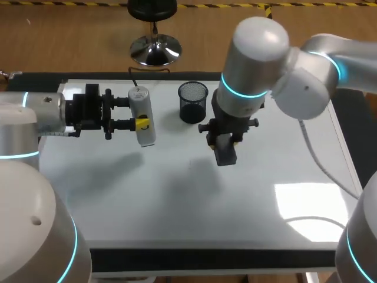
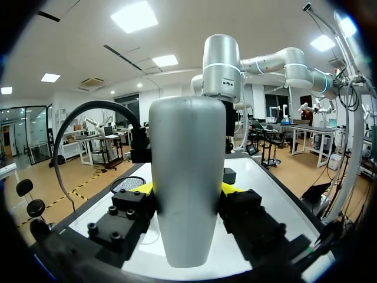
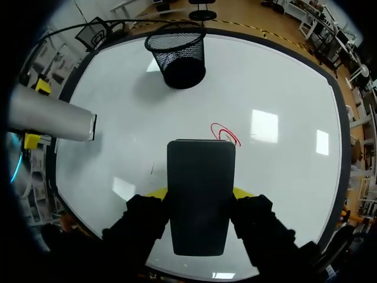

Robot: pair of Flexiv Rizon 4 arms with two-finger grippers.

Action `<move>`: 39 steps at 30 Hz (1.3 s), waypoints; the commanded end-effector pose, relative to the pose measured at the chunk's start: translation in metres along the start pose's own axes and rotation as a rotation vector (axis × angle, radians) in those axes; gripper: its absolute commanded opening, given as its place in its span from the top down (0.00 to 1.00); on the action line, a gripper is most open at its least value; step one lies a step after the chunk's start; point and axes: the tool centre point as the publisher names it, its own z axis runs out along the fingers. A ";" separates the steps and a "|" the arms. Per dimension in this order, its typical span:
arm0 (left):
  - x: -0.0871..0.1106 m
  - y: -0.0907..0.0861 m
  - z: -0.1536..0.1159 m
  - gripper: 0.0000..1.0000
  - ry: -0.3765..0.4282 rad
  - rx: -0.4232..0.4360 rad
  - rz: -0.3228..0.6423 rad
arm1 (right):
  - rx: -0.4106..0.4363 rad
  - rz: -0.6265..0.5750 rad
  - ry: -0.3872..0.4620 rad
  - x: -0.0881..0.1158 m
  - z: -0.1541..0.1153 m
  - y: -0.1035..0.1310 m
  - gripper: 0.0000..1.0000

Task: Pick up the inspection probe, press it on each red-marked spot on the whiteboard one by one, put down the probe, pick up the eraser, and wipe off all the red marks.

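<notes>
head view: i hold both tools at once over the whiteboard (image 1: 177,200). my left gripper (image 1: 136,113) comes in from the left and is clamped on the grey inspection probe (image 1: 143,106), one finger on each side of its body. the probe is held upright above the far-left part of the board. just right of it, at the far edge of the board, stands a black mesh pen cup (image 1: 193,101). my right gripper (image 1: 227,140) hangs over the middle of the board, pointing down, and grips the black eraser (image 1: 226,156), which sticks out below it. i cannot tell whether the eraser touches the board.

left wrist view: the probe (image 2: 188,183) fills the middle, pinched between my left gripper's (image 2: 185,188) yellow fingertips (image 2: 232,188). beyond it are the mesh cup (image 2: 126,184), the whiteboard (image 2: 259,177) and my right arm (image 2: 221,65), standing upright over the board.

right wrist view: my right gripper (image 3: 199,191) has the eraser (image 3: 199,194) squeezed between its yellow tips. a red scribble (image 3: 225,133) lies on the whiteboard (image 3: 283,88) just ahead of the eraser, at its front corner. the mesh cup (image 3: 177,56) stands farther ahead, and the probe (image 3: 53,121) pokes in from the side, well apart from the eraser.
</notes>
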 end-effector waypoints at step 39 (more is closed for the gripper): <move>0.001 -0.001 0.000 1.00 -0.004 0.001 0.003 | 0.119 -0.002 -0.010 -0.008 0.079 0.049 1.00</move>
